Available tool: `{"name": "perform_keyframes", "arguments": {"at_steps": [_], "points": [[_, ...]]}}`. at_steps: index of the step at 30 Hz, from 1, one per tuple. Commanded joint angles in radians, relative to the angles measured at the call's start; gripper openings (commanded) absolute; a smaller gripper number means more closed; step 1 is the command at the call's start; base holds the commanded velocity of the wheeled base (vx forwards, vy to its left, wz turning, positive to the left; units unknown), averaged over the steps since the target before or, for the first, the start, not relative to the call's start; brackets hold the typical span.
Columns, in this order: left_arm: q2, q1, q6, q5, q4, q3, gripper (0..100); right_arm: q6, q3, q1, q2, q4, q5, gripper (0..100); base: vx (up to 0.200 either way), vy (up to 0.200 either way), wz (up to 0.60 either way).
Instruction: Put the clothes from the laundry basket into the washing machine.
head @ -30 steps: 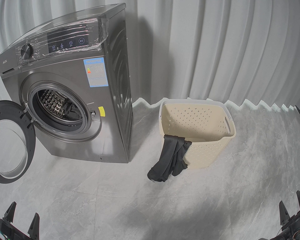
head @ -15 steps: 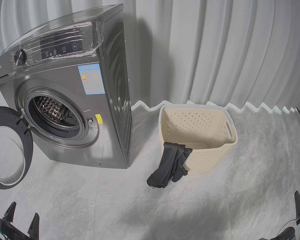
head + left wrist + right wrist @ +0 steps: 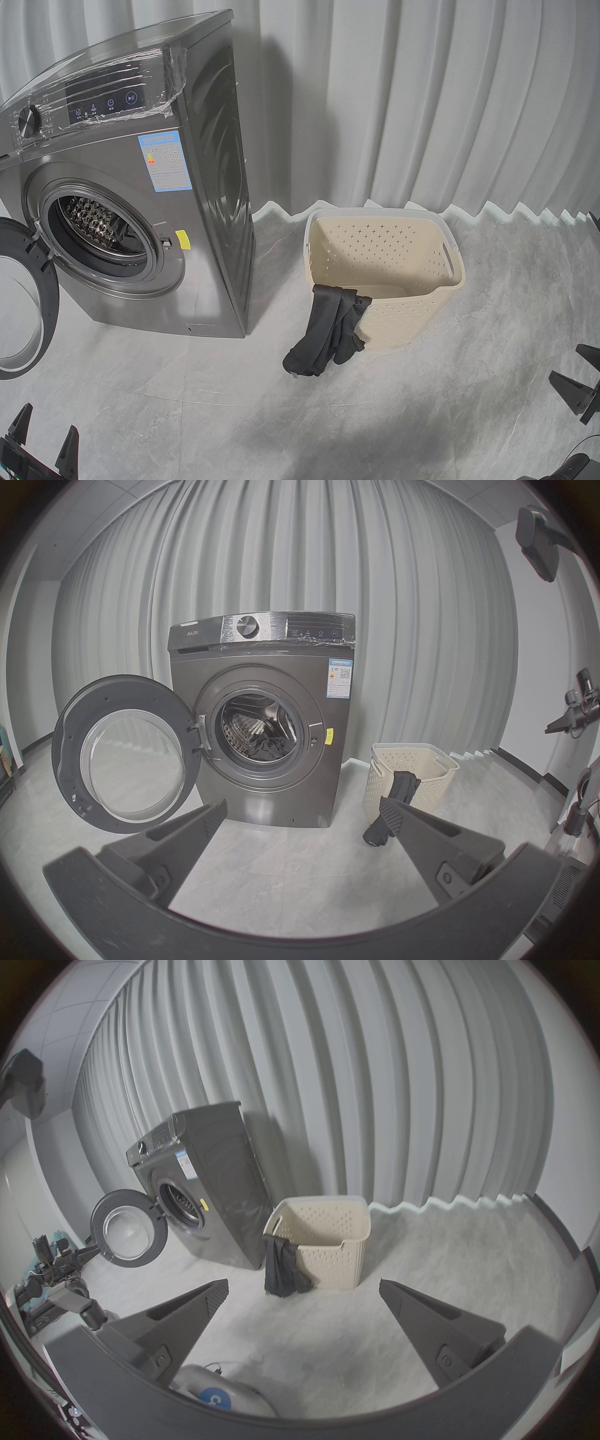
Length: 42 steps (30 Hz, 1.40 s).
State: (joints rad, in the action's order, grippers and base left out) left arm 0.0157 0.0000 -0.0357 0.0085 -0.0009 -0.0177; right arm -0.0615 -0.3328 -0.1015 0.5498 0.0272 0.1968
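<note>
A cream laundry basket [image 3: 412,315] stands on the floor right of the grey washing machine [image 3: 125,212]. A dark garment [image 3: 325,331] hangs over the basket's front rim and trails onto the floor. The machine's round door [image 3: 19,300] is swung open to the left, and dark clothes [image 3: 265,749] lie in the drum. My left gripper [image 3: 44,434] is low at the near left, open and empty. My right gripper [image 3: 578,375] is at the near right edge, open and empty, well short of the basket. The basket [image 3: 325,1238] and garment [image 3: 281,1269] lie ahead in the right wrist view.
White pleated curtains [image 3: 406,94] hang behind the machine and basket. Grey marble-pattern floor [image 3: 250,412] spreads between me and both objects. The open door juts out toward my left side.
The head view has shifted, so machine and basket sit further left in the picture. My right gripper has risen higher at the right edge. The left gripper stays put.
</note>
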Motion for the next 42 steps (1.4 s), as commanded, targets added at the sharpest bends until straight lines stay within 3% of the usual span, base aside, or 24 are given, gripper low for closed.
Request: {"name": "perform_keyframes", "arguments": {"at_steps": [1, 8, 14, 18, 29, 36, 42], "points": [[-0.016, 0.0, 0.004, 0.001, 0.001, 0.015, 100, -0.015, 0.003, -0.121, 0.355, -0.115, 0.021, 100, 0.0, 0.0, 0.0], [-0.016, 0.0, 0.011, 0.001, 0.001, 0.015, 100, -0.092, 0.004, -0.264, 0.627, -0.328, 0.018, 100, 0.0, 0.0, 0.0], [-0.016, 0.0, 0.008, 0.001, 0.001, 0.015, 100, -0.169, -0.003, -0.366, 0.759, -0.398, 0.006, 100, 0.0, 0.0, 0.0], [-0.016, 0.0, 0.01, 0.001, 0.001, 0.015, 100, -0.199, 0.0, -0.382, 0.874, -0.487, -0.019, 100, 0.2, 0.0, 0.0], [-0.014, 0.0, 0.005, -0.002, -0.001, 0.015, 100, -0.202, -0.006, -0.414, 1.2, -0.793, -0.054, 100, 0.036, 0.0, 0.0], [-0.014, 0.0, 0.005, -0.004, -0.001, 0.015, 100, -0.259, -0.046, -0.461, 1.312, -0.891, -0.08, 100, 0.0, 0.0, 0.0], [-0.014, 0.0, 0.002, -0.002, -0.001, 0.015, 100, -0.267, -0.086, -0.468, 1.375, -0.894, -0.109, 100, 0.133, 0.0, 0.0]]}}
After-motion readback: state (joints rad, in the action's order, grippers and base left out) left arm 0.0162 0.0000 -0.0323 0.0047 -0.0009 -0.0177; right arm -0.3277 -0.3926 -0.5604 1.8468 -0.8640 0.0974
